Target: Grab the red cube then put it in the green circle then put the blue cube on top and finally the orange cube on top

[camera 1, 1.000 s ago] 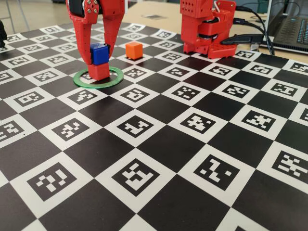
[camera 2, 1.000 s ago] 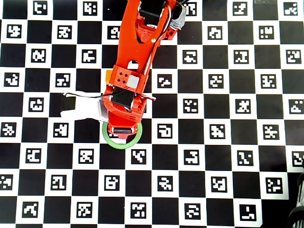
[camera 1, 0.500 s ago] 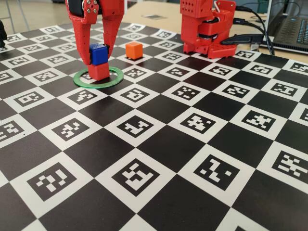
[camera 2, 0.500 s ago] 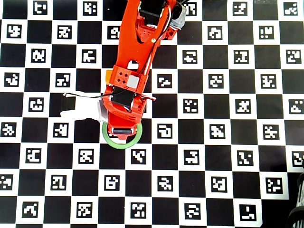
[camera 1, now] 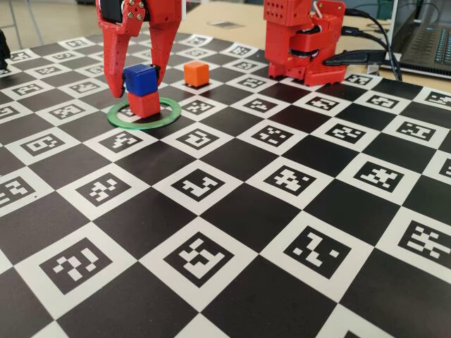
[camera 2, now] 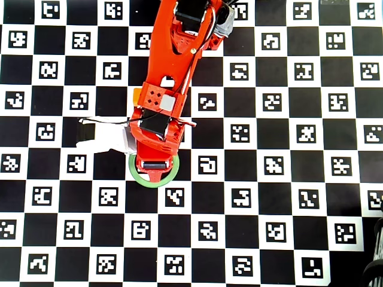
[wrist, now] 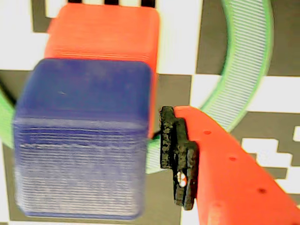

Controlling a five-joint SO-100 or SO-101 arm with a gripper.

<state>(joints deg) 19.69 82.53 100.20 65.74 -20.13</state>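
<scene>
**Blue on red, jaws released: clear out and go for orange**

We see the blue cube point(camera 1: 139, 79) sitting on the red cube point(camera 1: 144, 103) inside the green circle point(camera 1: 144, 114), offset a bit toward the left of the fixed view, so the stack is not flush. The gripper point(camera 1: 137, 83) straddles the blue cube with its jaws spread; in the wrist view a gap shows between the black pad and the cube face (the other finger is out of that frame).

We judge the step in hand is the retreat: lift straight up, no sideways drift, or a finger clips the offset cube and topples it.

The orange cube point(camera 1: 196, 73) waits just behind and to the right of the ring, apart from it. Arm base point(camera 1: 303, 42) stands further right, cables beyond it. Nothing blocks the reach, but the stack itself is near the path. In the overhead view the arm hides both stacked cubes; only the ring point(camera 2: 139, 177) shows.
</scene>
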